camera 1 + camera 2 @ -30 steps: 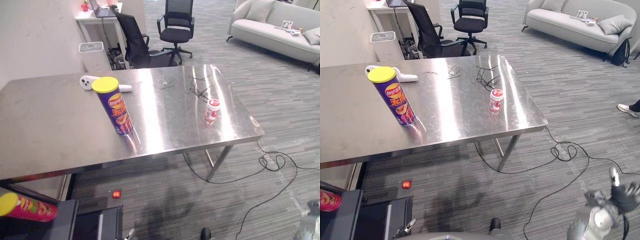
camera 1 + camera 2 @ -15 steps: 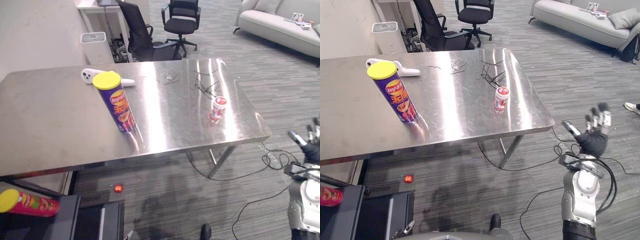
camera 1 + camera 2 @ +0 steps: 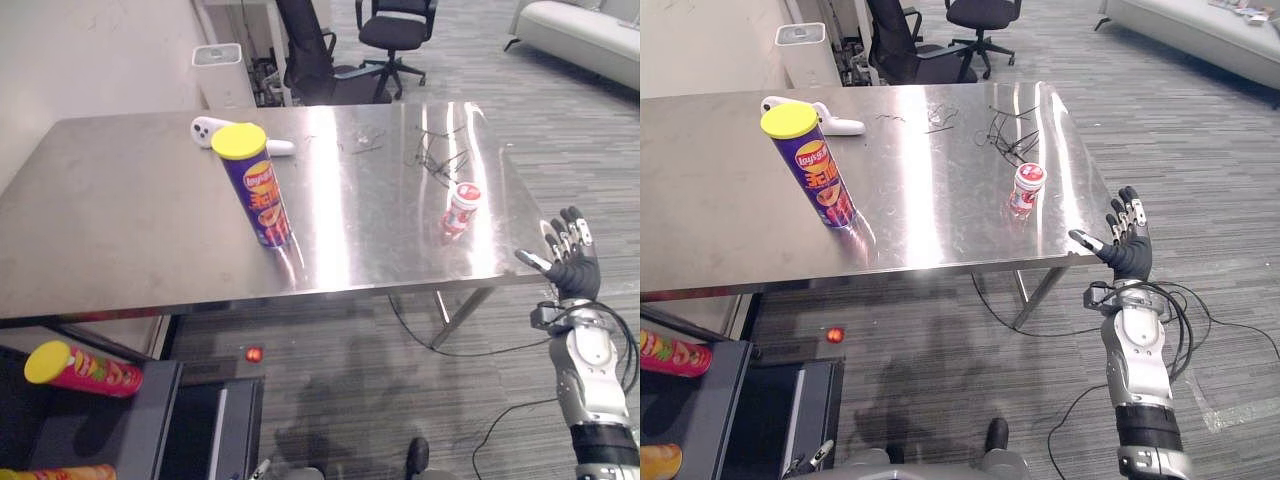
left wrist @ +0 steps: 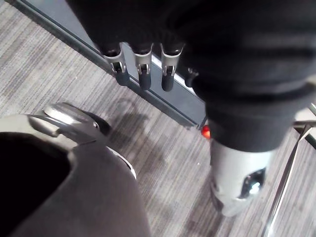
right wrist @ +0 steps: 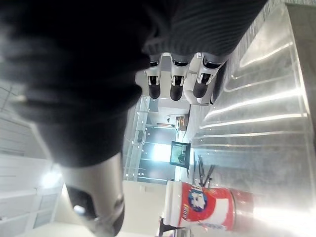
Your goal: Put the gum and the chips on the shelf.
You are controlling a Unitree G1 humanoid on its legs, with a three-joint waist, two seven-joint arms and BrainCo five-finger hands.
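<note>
The right hand stands upright just off the edge of the brushed steel table, its straight fingers spread and holding nothing. The small red-and-white gum tub stands on the table near those fingertips, untouched. The right wrist view shows it close beyond them. Farther off, the tall purple chip tube with a yellow lid stands upright. The left hand hangs over carpet, its fingers straight, side by side and empty. The left eye view adds a dark shelf with a red chip tube lying on it.
</note>
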